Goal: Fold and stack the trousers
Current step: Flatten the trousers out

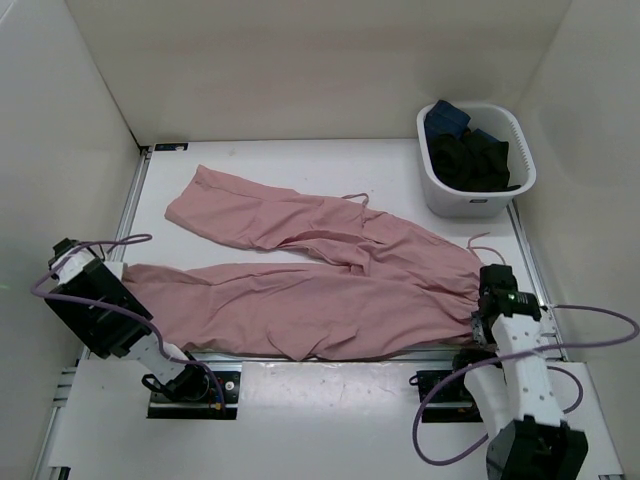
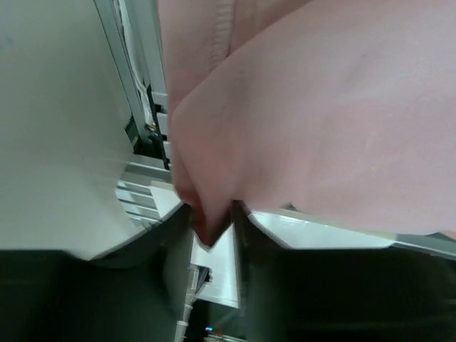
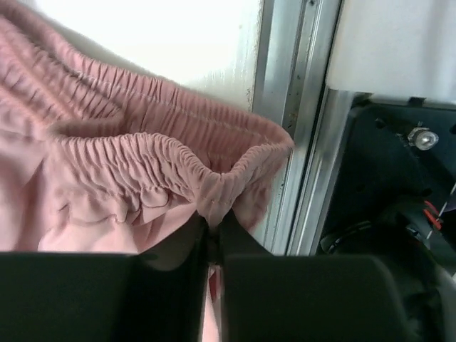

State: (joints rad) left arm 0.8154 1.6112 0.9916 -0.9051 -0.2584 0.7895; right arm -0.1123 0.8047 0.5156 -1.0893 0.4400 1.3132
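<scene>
The dusty-pink trousers (image 1: 300, 280) lie spread across the table, legs pointing left, gathered waistband at the right. My left gripper (image 1: 113, 272) is opening at the cuff end of the near leg at the table's left edge; in the left wrist view pink fabric (image 2: 313, 107) is between the jaws of the left gripper (image 2: 212, 224). My right gripper (image 1: 484, 300) is shut on the elastic waistband at the right; the right wrist view shows the ruffled waistband (image 3: 142, 164) clamped in the right gripper (image 3: 214, 224). A thin drawstring (image 1: 480, 240) trails near the waist.
A white basket (image 1: 508, 185) with black and dark-blue garments stands at the back right. White walls enclose the table on three sides. Metal rails (image 1: 530, 270) run along the table's side edges.
</scene>
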